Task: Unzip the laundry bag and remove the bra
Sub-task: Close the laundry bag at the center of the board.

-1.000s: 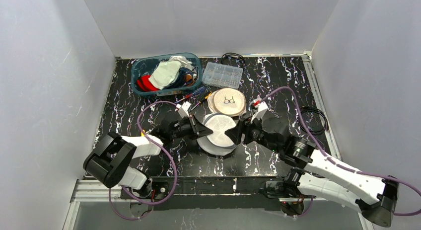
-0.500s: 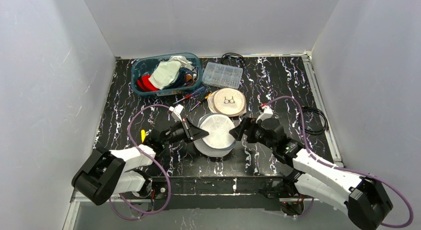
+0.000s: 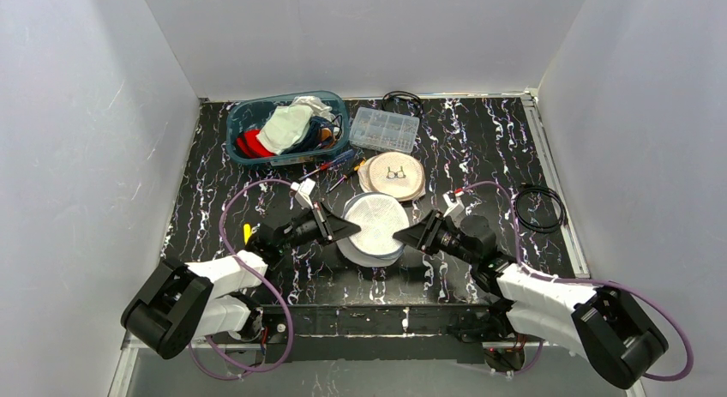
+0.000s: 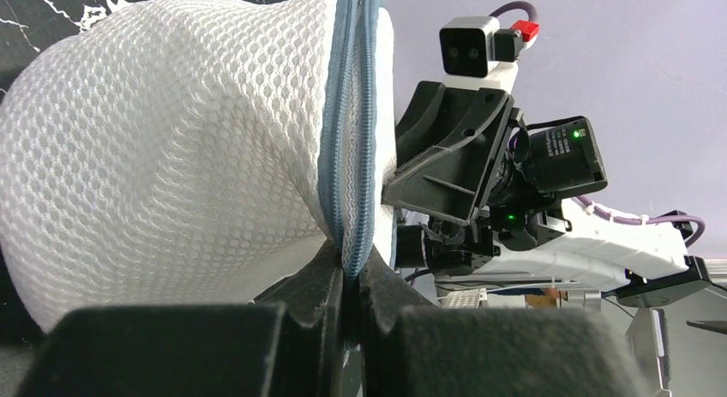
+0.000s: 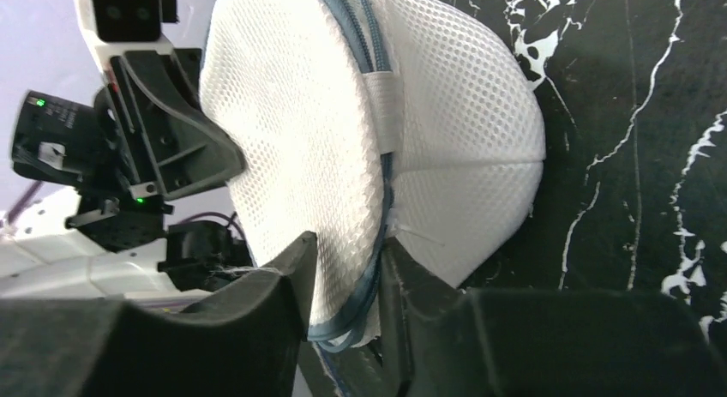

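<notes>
My left pincer point(image 4: 350, 281) is clamped tight on the zip seam of the laundry bag point(image 3: 375, 228) — it sits just on the arms' side of the round tan mat point(image 3: 393, 176). My right pincer point(image 5: 343, 264) straddles its rim half-spread; I cannot tell whether it grips.

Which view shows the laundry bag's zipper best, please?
The left wrist view: the zipper runs close-up down mid-frame into the left hand. The right wrist view shows it partly under a white tab; the top view, only the mesh bag.

Left pincer point(image 4: 350, 273) pinched shut, right pincer point(image 5: 347, 260) half-spread
</notes>
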Robot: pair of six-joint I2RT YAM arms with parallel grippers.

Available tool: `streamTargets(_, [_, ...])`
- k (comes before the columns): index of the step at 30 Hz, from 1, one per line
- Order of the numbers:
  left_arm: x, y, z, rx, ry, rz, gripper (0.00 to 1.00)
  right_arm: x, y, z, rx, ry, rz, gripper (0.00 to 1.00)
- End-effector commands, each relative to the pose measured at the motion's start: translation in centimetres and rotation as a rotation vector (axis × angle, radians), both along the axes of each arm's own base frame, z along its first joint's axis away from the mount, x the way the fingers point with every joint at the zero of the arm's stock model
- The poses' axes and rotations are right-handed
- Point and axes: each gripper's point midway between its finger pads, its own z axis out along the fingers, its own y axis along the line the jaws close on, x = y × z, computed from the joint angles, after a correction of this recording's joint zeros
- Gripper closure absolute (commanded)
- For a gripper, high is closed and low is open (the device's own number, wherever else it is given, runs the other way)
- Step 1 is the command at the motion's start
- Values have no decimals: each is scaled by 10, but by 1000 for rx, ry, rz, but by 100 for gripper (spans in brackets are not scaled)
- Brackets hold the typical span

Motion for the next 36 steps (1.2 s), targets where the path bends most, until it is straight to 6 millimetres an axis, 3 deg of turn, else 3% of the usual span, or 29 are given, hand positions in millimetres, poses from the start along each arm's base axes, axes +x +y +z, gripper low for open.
streamTargets(1, [1, -1, 13, -28, -36, -7, 100, 5, 6, 28, 60, -85, 20, 67])
streamTargets(5, [1, -1, 15, -34, -30, -6, 100, 10, -1, 39, -77, -135, 17, 84])
streamTargets(9, [4, 0, 5, 14, 1, 11, 100, 16, -18, 43, -259, -156, -4, 91])
streamTargets(16, [17, 28, -70, 265, 167, 176, 100, 19, -41, -9, -441, -78, -57, 95])
streamTargets(24, [20, 28, -121, 411, 277, 169, 100, 20, -47, -59, -518, -14, -63, 95])
streamTargets(31, [9, 53, -162, 564, 365, 220, 100, 13, -61, -101, -603, 62, -77, 86])
streamTargets(35, [11, 55, -171, 622, 397, 216, 100, 12, -65, -116, -646, 99, -74, 64])
streamTargets(36, [12, 54, -171, 624, 400, 214, 96, 12, -66, -117, -654, 104, -73, 59])
